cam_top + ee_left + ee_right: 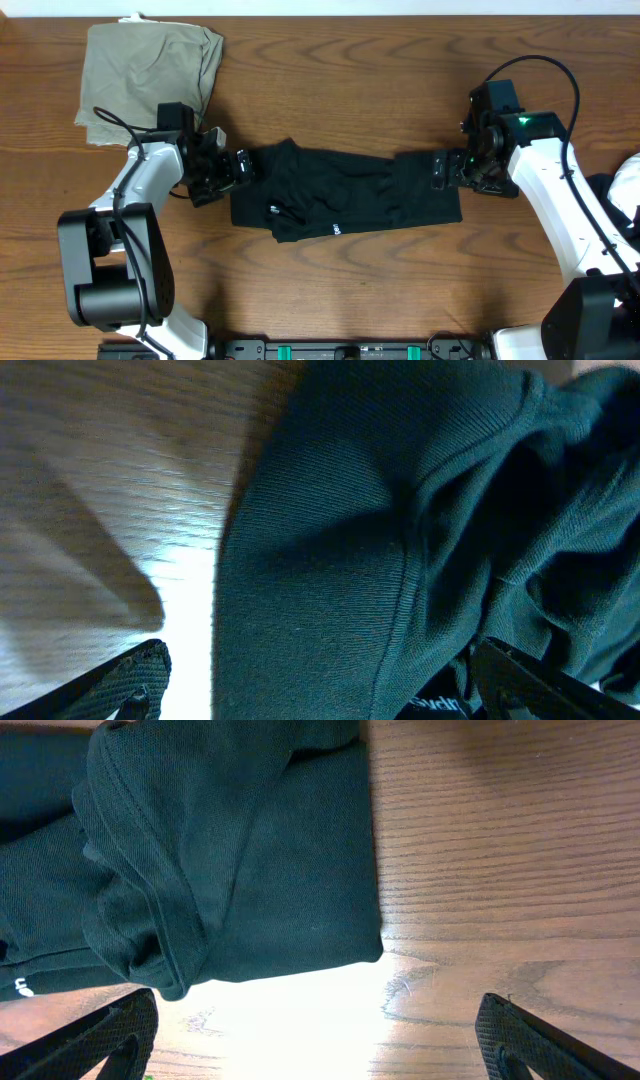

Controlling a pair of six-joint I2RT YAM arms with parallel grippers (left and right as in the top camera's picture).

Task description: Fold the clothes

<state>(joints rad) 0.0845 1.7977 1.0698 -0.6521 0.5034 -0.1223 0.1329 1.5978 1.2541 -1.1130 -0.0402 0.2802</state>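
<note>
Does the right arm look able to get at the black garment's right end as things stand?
Probably yes: the right gripper is open right at the black garment's right edge, with nothing lying between them.

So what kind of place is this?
Likely a robotics test bench: left arm and right arm at a wooden table, a black garment laid between them, a khaki garment folded in the corner.

Clothes (345, 200): matt black knit cloth, finely ribbed.
Table (400, 90): wood grain, slight sheen.
Olive garment (150, 65): matt cloth, seemingly woven, creased.
</note>
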